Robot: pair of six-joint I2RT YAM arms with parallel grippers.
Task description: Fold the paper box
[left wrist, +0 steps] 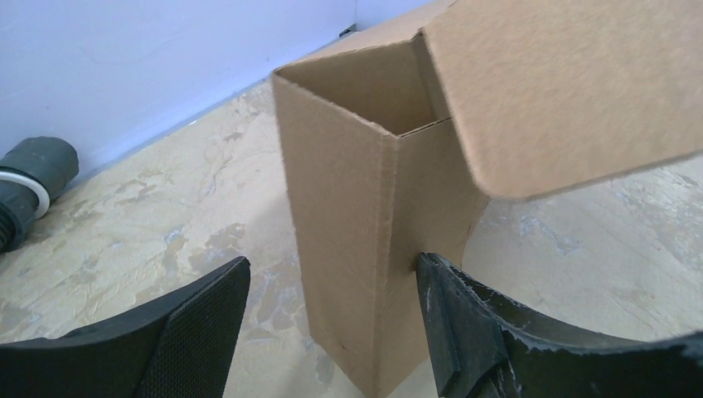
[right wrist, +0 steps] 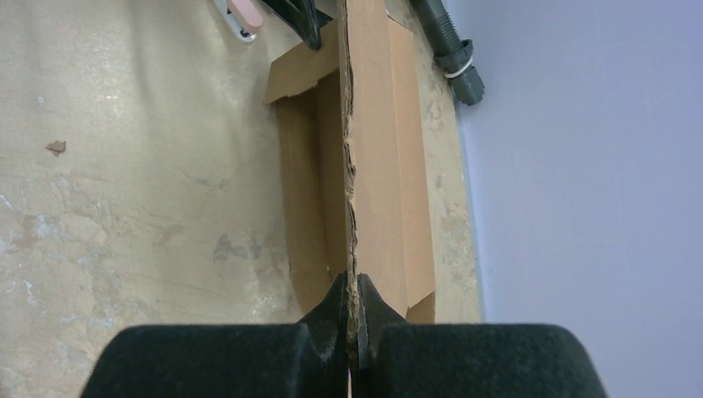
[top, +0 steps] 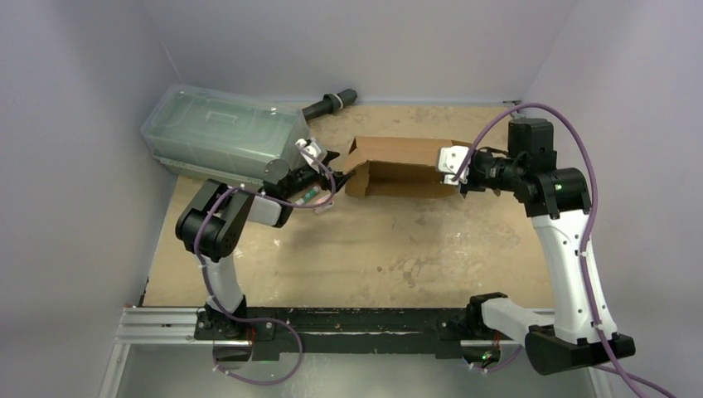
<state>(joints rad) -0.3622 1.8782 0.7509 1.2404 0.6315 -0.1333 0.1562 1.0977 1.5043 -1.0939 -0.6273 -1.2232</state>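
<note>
Left gripper (top: 336, 172) spread at nine o'clock of the paper box (top: 398, 170), right gripper (top: 454, 172) pinching its three o'clock wall, long axis nine-to-three; left wrist: box corner stands between the jaws; right wrist: pinched wall runs toward twelve

Soft, even light from overhead, no glare; walls (top: 348, 41) read lilac-grey. Only faint shadows under the paper box (top: 402, 170). Top view sharp. Right wrist cam: right gripper (right wrist: 351, 303) nearest lens goes blurry, bkgd crisp.
</note>
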